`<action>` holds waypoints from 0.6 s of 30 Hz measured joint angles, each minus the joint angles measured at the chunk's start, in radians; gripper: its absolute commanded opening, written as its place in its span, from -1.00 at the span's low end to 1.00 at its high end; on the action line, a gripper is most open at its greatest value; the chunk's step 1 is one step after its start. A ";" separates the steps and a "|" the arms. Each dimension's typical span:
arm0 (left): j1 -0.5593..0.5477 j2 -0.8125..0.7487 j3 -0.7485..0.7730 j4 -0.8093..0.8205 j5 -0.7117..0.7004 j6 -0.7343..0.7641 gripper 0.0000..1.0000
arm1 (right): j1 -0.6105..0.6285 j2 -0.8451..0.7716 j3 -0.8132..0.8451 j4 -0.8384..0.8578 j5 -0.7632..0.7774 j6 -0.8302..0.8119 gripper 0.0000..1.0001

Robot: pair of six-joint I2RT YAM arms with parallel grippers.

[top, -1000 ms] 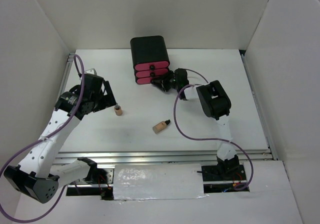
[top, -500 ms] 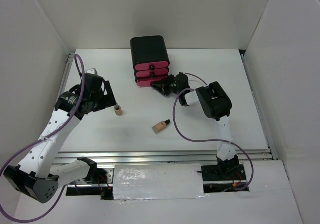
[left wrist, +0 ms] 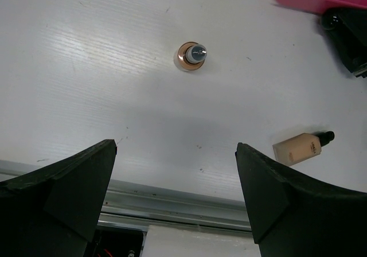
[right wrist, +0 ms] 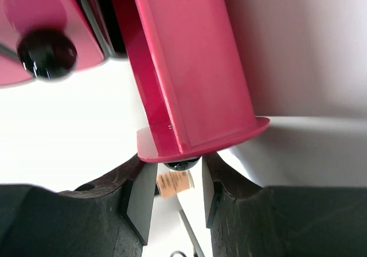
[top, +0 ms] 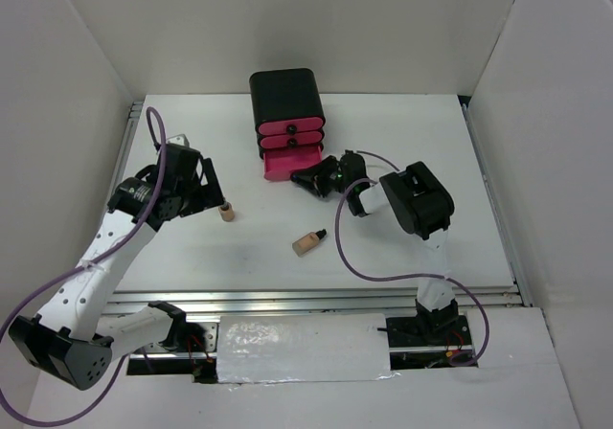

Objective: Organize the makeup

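White table (top: 431,151). Carries a black box (top: 284,99) at far middle, bottom drawer (top: 284,166) pulled out. Also carries an upright beige bottle (top: 226,212) at left and a lying beige bottle (top: 306,243) near centre.

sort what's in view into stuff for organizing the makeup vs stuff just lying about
For the job:
- upright bottle
- lying bottle
- drawer box, its bottom drawer pulled out, knob in the right gripper

Just lying about:
- crinkled sheet at the near edge
- purple cables, part of the rig
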 measured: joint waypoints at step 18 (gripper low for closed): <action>0.000 0.067 -0.007 0.028 0.015 -0.004 0.99 | 0.024 -0.153 -0.117 -0.037 -0.063 -0.132 0.63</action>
